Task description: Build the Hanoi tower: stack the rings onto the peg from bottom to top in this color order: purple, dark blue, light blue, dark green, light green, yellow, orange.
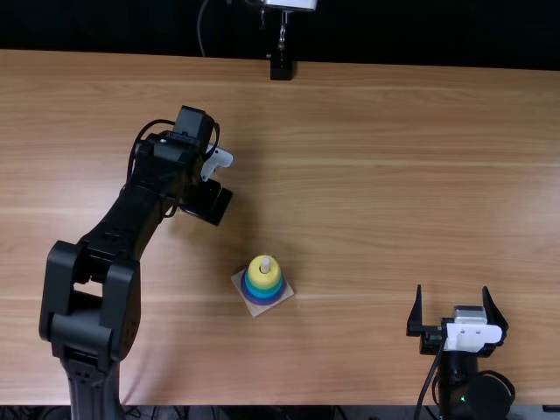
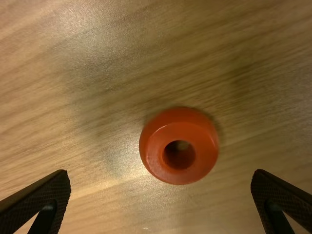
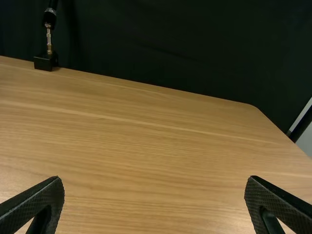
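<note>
Black left gripper (image 2: 161, 172) — flat fingers spread wide — hovers over the round, glossy orange ring (image 2: 168, 130), presumably to straddle it!

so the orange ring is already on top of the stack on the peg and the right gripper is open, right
Not quite: the top view shows the yellow ring topmost on the peg, not the orange ring. The right gripper is open, as you say.
</note>
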`<state>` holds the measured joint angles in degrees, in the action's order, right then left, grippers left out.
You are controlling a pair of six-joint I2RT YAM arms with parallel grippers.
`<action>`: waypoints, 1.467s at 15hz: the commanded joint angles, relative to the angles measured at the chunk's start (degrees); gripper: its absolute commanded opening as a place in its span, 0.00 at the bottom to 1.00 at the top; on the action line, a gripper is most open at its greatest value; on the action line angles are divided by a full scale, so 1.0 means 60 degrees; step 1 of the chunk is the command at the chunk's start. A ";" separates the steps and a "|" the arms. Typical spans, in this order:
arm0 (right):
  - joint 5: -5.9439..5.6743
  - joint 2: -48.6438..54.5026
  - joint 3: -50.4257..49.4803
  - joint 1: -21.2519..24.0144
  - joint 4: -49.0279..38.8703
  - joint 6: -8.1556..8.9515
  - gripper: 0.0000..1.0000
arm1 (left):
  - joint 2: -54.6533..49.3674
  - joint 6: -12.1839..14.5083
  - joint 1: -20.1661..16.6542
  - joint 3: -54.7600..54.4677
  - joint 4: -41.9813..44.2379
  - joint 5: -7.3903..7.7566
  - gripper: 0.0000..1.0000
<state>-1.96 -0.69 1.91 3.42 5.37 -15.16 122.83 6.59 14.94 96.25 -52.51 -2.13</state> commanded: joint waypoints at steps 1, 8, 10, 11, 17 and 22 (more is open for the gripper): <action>-0.0113 0.0115 -0.0158 0.0104 0.0083 -0.0023 1.00 | 0.0345 -0.0044 -0.0044 -0.0148 0.0016 0.0092 1.00; -0.0113 0.0115 -0.0172 0.0104 0.0083 -0.0005 1.00 | 0.0359 -0.0079 -0.0058 -0.0162 0.0068 0.0215 1.00; -0.0113 0.0115 -0.0158 0.0104 0.0083 -0.0023 1.00 | 0.0535 -0.0114 -0.0044 -0.0162 0.0279 0.0215 1.00; -0.0113 0.0115 -0.0158 0.0104 0.0083 -0.0023 1.00 | 0.0535 -0.0132 -0.0058 -0.0177 0.0367 0.0215 1.00; -0.0113 0.0115 -0.0158 0.0104 0.0083 -0.0023 1.00 | 0.0550 -0.0096 -0.0073 -0.0192 0.0367 0.0215 1.00; -0.0113 0.0115 -0.0158 0.0104 0.0083 -0.0023 1.00 | 0.0564 -0.0132 -0.0293 -0.0236 0.0701 0.0092 0.38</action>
<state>-1.96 -0.69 1.91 3.42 5.37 -15.16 124.51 5.91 14.28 96.25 -48.36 -1.30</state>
